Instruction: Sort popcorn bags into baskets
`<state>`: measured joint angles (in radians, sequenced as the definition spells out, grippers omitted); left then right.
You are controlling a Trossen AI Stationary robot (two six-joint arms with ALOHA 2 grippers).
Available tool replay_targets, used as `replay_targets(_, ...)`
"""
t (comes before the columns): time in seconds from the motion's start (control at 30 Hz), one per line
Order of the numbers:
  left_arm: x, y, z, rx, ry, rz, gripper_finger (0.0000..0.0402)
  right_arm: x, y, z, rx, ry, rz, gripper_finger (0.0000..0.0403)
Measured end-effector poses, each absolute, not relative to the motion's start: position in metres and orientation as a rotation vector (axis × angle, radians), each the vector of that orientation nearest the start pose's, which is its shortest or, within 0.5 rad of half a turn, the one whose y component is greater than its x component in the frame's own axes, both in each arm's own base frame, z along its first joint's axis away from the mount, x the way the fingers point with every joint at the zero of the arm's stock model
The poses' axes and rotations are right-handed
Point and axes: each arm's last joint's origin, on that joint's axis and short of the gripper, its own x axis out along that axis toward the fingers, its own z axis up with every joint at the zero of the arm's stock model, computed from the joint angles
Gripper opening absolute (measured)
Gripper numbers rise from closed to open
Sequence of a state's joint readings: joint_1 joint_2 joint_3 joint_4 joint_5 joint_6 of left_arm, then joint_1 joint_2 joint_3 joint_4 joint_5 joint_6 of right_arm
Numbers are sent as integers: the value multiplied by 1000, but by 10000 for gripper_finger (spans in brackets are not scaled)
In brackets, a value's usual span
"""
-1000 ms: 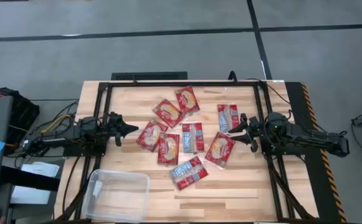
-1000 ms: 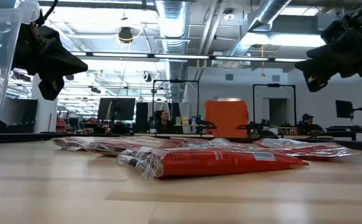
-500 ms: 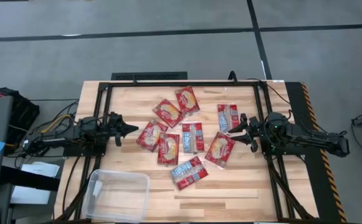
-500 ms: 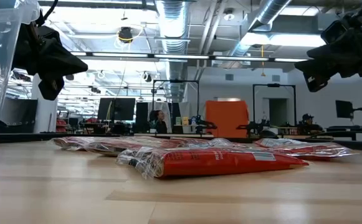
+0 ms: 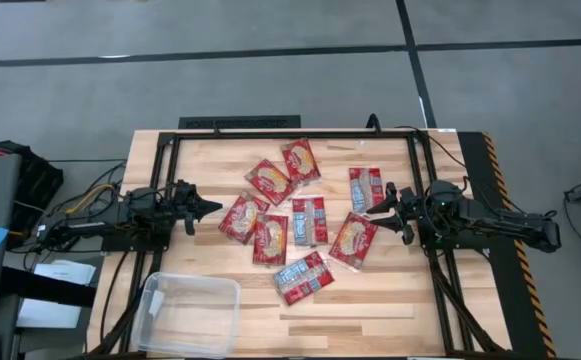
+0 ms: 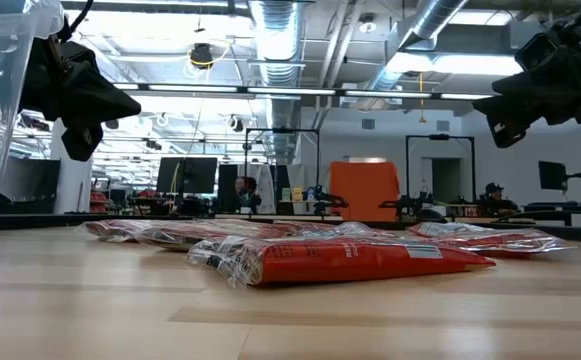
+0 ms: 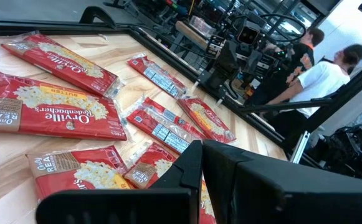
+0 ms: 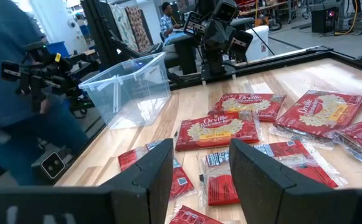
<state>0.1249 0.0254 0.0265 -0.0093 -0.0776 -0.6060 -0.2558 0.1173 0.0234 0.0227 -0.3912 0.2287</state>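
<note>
Tub (image 5: 190, 316): at table's 7 o'clock corner, holding nothing, waiting for packets.
Popcorn bags (image 5: 303, 277): eight flat mid-table, fanned loosely; long axes scattered, nearest aimed toward 2 o'clock.
Right tool (image 5: 382, 212): 3 o'clock, spread, pinching nothing, facing pile.
Left tool (image 5: 210, 208): 9 o'clock, pressed together, idle.

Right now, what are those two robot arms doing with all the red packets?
Nothing is being held yet. Eight popcorn bags lie scattered on the wooden table, and the clear plastic tub at the table's near left corner is empty. The left hand is shut and hovers beside the pile's left edge. The right hand is open, hovering by the blue-panelled bag on the pile's right side. No bag has been sorted.
</note>
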Motion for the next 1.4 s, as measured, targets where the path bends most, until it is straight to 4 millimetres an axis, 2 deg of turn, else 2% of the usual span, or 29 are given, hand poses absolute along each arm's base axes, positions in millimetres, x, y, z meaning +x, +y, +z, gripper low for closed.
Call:
replay_targets(0.2, 97, 15, 170, -604, -56, 205, 0, 101, -15, 164, 251, 83, 128, 189)
replay_targets(0.4, 96, 18, 171, -610, -116, 329, 0, 101, -15, 164, 251, 83, 128, 183)
replay_targets(0.8, 95, 19, 172, -711, -138, 332, 0, 101, -15, 164, 251, 83, 127, 177)
replay_targets(0.93, 95, 20, 172, -663, -161, 399, 0, 101, -15, 164, 251, 83, 127, 181)
replay_targets(1.0, 95, 21, 173, -702, -176, 403, 3, 101, -15, 164, 251, 83, 127, 183)
replay_targets(1.2, 94, 21, 178, -825, -261, 383, 45, 101, -16, 164, 250, 81, 104, 187)
replay_targets(1.3, 93, 23, 183, -918, -363, 412, 75, 101, -17, 165, 246, 70, 49, 186)
replay_targets(1.4, 91, 24, 189, -935, -457, 439, 104, 102, -19, 165, 242, 56, -3, 182)
